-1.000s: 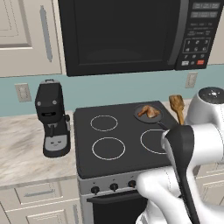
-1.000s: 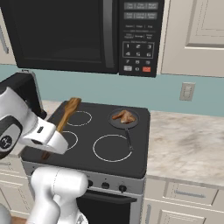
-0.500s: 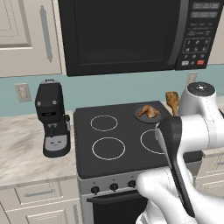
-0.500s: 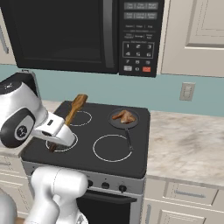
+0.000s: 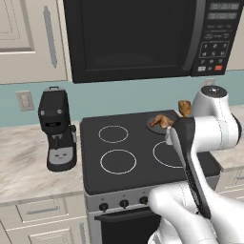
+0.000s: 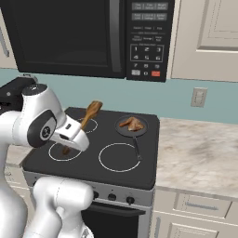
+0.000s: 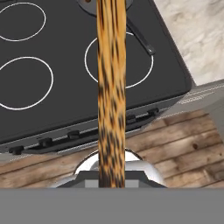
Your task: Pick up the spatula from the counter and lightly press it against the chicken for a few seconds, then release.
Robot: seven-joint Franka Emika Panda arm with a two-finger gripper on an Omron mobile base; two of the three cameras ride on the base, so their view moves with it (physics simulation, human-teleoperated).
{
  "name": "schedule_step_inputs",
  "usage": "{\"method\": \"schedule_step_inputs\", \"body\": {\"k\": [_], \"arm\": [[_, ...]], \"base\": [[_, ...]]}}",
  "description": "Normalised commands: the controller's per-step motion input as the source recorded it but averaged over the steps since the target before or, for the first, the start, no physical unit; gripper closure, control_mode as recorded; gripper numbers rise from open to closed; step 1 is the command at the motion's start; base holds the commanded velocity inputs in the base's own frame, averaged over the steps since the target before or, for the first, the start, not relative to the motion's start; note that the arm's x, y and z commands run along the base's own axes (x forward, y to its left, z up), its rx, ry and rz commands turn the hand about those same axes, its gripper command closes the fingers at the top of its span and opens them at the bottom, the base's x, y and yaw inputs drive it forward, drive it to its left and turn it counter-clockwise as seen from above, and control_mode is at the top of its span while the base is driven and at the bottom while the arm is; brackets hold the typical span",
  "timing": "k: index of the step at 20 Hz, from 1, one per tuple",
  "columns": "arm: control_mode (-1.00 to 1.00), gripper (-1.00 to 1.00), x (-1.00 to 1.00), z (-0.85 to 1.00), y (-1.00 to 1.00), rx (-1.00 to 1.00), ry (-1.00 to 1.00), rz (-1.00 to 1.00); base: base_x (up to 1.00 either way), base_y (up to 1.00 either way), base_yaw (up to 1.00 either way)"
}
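Spatula (image 6: 91, 113) is held clamped in the closed gripper (image 6: 70, 142) above the stove (image 6: 139, 158); chicken (image 6: 132, 123) seen at 4 o'clock of the blade, apart.

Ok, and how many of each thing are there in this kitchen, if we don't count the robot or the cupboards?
Microwave: 1
Stove: 1
Coffee machine: 1
Frying pan: 1
Chicken: 1
Spatula: 1
Wall sockets: 2
Total: 8
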Motion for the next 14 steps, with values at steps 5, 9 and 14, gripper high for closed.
{"method": "schedule_step_inputs", "body": {"k": [5, 9, 14], "arm": [[-1.0, 1.0, 0.4, -0.19, 0.0, 0.03, 0.04, 0.0], [-1.0, 1.0, 0.37, -0.26, 0.0, 0.0, 0.01, -0.01], [-1.0, 1.0, 0.45, -0.25, 0.0, 0.0, 0.03, -0.03]], "base": [[0.0, 0.0, 0.0], [0.0, 0.0, 0.0], [0.0, 0.0, 0.0]]}}
